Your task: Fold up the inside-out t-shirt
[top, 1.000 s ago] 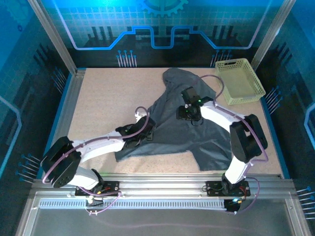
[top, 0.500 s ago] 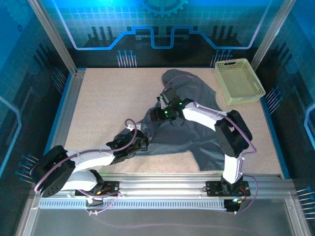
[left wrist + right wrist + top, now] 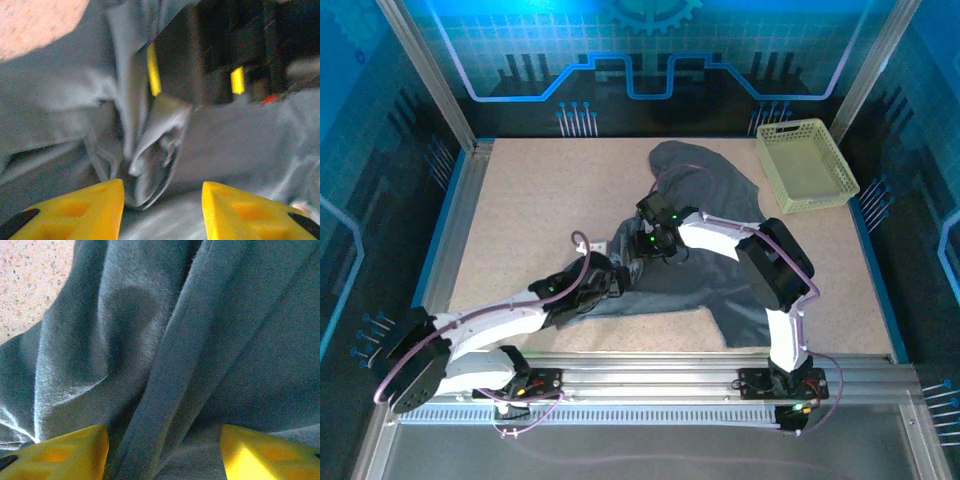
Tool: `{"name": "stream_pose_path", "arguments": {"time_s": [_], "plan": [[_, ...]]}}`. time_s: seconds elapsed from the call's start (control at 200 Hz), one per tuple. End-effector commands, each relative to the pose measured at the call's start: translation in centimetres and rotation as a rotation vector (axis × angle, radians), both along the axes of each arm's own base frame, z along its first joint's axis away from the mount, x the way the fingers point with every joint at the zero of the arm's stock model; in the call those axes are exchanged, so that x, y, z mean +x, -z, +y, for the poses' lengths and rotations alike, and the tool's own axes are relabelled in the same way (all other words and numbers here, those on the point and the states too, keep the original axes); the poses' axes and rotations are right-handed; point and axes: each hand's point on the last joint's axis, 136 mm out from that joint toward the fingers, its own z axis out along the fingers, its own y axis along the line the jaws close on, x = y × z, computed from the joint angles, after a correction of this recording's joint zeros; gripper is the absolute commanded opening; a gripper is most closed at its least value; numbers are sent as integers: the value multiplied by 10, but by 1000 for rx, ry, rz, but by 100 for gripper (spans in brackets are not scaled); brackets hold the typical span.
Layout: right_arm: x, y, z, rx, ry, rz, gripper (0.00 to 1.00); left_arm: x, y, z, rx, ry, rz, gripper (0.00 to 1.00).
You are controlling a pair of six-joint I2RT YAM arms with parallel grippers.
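Observation:
The inside-out t-shirt (image 3: 735,300) lies crumpled, dark slate-grey, across the middle and right of the table. My left gripper (image 3: 618,283) sits at its near left edge, jaws open. In the left wrist view a loose fold of the t-shirt (image 3: 155,150) stands just ahead of the left gripper (image 3: 162,210), beside its left finger and not clamped. My right gripper (image 3: 642,245) hovers close behind, over the shirt's left part. In the right wrist view the right gripper (image 3: 162,452) stands open, wide astride a raised ridge of the t-shirt (image 3: 190,340).
A pale yellow-green basket (image 3: 807,165) stands at the back right corner, apart from the shirt. Bare speckled tabletop (image 3: 530,210) stretches to the left. The right gripper's black body (image 3: 215,50) looms close ahead in the left wrist view.
The left gripper has gone from shut to open and shifted only slightly at the shirt's near edge. The right arm has swung left across the shirt, ending close to the left gripper.

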Motion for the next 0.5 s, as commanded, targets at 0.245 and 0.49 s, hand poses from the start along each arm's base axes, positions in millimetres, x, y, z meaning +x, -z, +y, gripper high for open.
{"name": "stream_pose_path", "arguments": {"time_s": [0.245, 0.49], "plan": [[5, -38, -42, 47, 120, -70, 62, 15, 38, -28, 137, 74, 133, 35], [3, -59, -86, 64, 182, -98, 62, 25, 40, -36, 217, 79, 114, 36]]}}
